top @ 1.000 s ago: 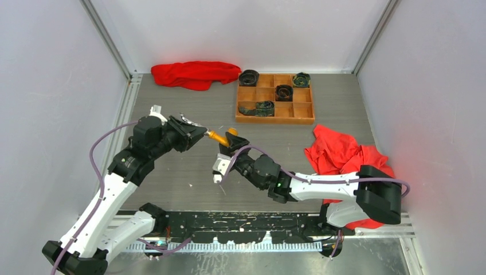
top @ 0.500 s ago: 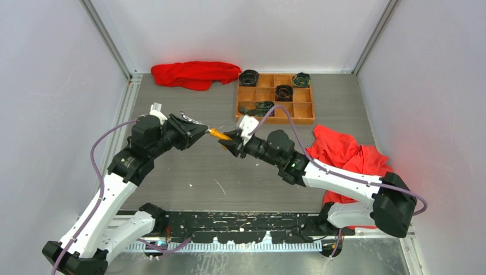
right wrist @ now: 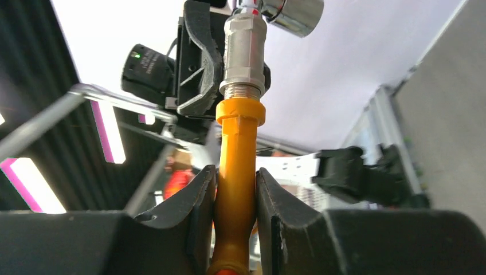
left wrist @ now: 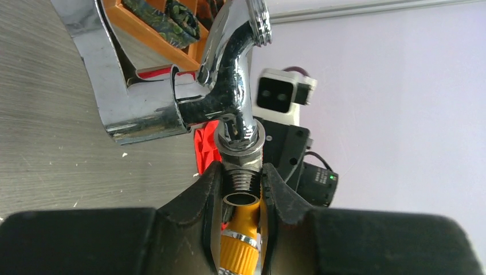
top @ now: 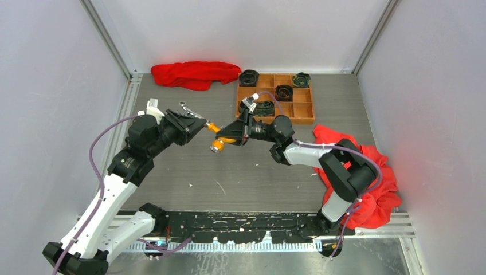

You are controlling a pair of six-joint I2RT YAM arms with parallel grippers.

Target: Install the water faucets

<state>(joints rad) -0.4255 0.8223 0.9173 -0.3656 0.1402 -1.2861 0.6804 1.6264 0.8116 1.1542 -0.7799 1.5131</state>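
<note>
**Top external.** I found both arms meeting above the bench [top: 240, 172], in front of the wooden tray [top: 275, 117]. The left fingers [top: 198, 127] and right fingers [top: 229, 135] faced each other. The orange faucet [top: 218, 146] hung between them, clear of the bench. The silver faucet [top: 189, 110] projected from the left side.

**Left wrist.** The left fingers [left wrist: 198, 200] were closed on the threaded stem of the silver faucet [left wrist: 229, 86]. Its handle pointed left. The orange faucet [left wrist: 240, 240] sat directly beneath the stem.

**Right wrist.** The right fingers [right wrist: 198, 200] were clamped on the shaft of the orange faucet [right wrist: 236, 166]. Its collar touched the thread of the silver faucet [right wrist: 245, 51]. I could not tell how far the thread was engaged.
</note>
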